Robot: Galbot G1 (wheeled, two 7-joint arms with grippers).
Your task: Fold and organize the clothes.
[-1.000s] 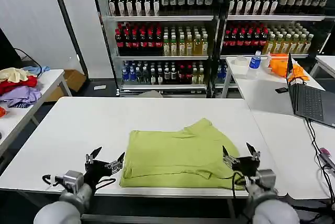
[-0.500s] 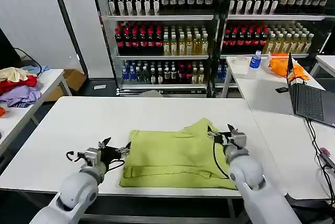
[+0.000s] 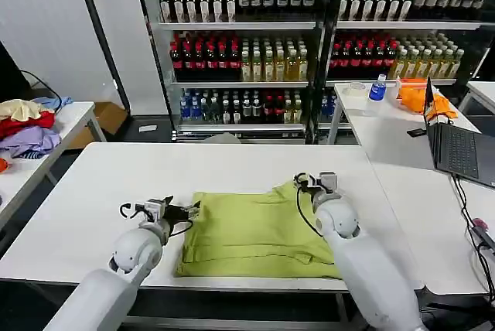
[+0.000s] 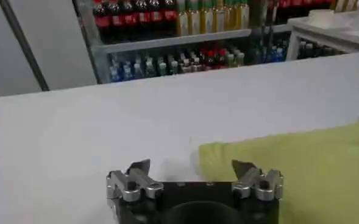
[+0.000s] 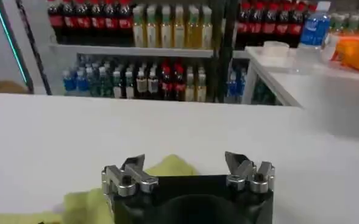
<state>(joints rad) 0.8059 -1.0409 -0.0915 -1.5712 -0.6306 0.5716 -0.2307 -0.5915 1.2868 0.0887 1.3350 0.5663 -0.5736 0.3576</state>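
The lime yellow-green T-shirt (image 3: 255, 226) lies partly folded on the white table (image 3: 116, 184), plain side up. My left gripper (image 3: 186, 210) is open at the shirt's left far corner; its wrist view shows the shirt corner (image 4: 277, 158) reaching in between the spread fingers of that gripper (image 4: 191, 167). My right gripper (image 3: 309, 182) is open at the shirt's far right corner. Its wrist view has the cloth's peak (image 5: 170, 165) between the fingers of the right gripper (image 5: 185, 161).
A second white table with a laptop (image 3: 456, 149), a blue-capped bottle (image 3: 377, 89) and an orange cloth (image 3: 429, 103) stands at the right. A side table at the left holds a pile of red, purple and cream garments (image 3: 27, 126). Drink coolers (image 3: 309, 45) line the back.
Both arms have reached forward from the table's near edge: the left gripper to the shirt's left far corner, the right gripper up along its right side to the far corner.
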